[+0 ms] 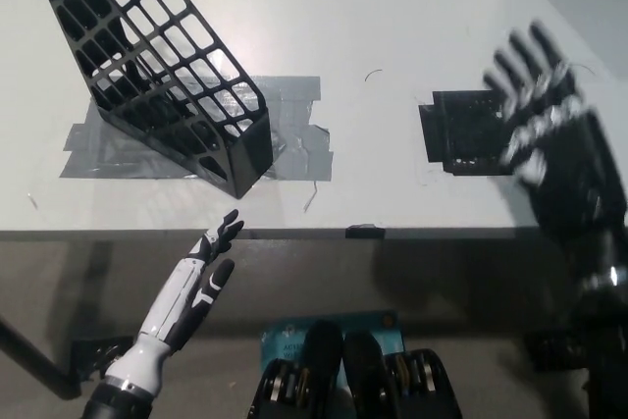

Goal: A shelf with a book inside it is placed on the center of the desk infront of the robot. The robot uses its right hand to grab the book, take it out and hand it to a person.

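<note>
Plainly, the black right hand (pixel 554 139) holds nothing: its fingers are spread apart and blurred with motion, hanging over the right edge of the white desk (pixel 392 36), just beside a black square patch (pixel 461 131) fixed to the desktop. The book is nowhere in view, neither in the hand, on the desk, nor in the shelf, so I judge that the hand-over is done and the arm is heading toward rest; no person shows in the picture either. The shelf, a black lattice file rack (pixel 147 66), stands tilted on the left half of the desk, its open top leaning up and away toward the far left corner and its low front end toward the near edge. It sits on strips of grey tape (pixel 285 134) stuck to the desktop, likely there to mark its spot and keep it from sliding when a book is drawn out. The rack's cells show only desk and tape through them, so it appears empty. The white left hand (pixel 201 277) rests below the desk's near edge at lower left, fingers loosely extended and apart, clear of the work.
</note>
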Robot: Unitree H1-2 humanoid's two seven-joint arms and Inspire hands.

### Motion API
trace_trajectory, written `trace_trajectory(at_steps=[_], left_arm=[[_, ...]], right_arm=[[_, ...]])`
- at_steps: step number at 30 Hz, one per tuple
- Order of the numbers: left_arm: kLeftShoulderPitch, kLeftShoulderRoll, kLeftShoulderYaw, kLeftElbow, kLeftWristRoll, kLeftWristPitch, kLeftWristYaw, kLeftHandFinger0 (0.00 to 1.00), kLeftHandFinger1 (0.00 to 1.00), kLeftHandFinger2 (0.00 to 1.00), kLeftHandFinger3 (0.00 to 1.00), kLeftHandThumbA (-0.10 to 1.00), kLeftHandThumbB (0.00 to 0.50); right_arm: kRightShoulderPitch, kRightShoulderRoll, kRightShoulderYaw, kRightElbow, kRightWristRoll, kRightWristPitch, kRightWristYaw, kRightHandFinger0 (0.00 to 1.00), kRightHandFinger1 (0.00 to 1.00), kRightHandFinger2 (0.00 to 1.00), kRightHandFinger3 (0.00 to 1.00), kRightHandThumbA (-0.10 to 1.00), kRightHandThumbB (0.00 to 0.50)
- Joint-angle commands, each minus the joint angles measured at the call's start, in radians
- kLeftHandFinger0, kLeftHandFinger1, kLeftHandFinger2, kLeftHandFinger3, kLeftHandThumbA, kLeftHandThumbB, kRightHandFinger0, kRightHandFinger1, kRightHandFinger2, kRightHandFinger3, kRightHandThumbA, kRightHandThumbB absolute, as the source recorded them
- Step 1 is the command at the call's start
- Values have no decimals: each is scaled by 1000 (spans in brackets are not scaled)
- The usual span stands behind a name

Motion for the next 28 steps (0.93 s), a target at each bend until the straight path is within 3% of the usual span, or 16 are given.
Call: trace_trajectory(at_steps=[1, 4, 8, 13, 17, 28], left_arm=[[8, 12, 0, -29, 10, -16, 1, 1000, 1000, 1000, 1000, 1000, 290], [23, 11, 3, -28, 4, -22, 3, 1000, 1000, 1000, 1000, 1000, 295], [35, 4, 5, -23, -6, -25, 6, 1000, 1000, 1000, 1000, 1000, 305], [77, -4, -4, -24, 19, -43, 19, 1000, 1000, 1000, 1000, 1000, 296], [101, -7, 6, -26, 0, -45, 21, 1000, 1000, 1000, 1000, 1000, 327], [127, -7, 8, -24, 7, -55, 25, 1000, 1000, 1000, 1000, 1000, 318]], right_arm=[[194, -60, 153, -118, -324, -113, 50, 1000, 1000, 1000, 1000, 774, 421], [266, -58, 175, -63, -321, -157, 49, 1000, 1000, 1000, 1000, 763, 382], [304, -68, 197, 1, -348, -192, 45, 1000, 1000, 1000, 1000, 812, 372], [320, -68, 219, 105, -366, -197, 42, 1000, 1000, 1000, 1000, 913, 279], [315, -77, 242, 119, -392, -171, 55, 1000, 1000, 1000, 1000, 929, 297], [326, -73, 243, 137, -398, -168, 65, 1000, 1000, 1000, 1000, 917, 304]])
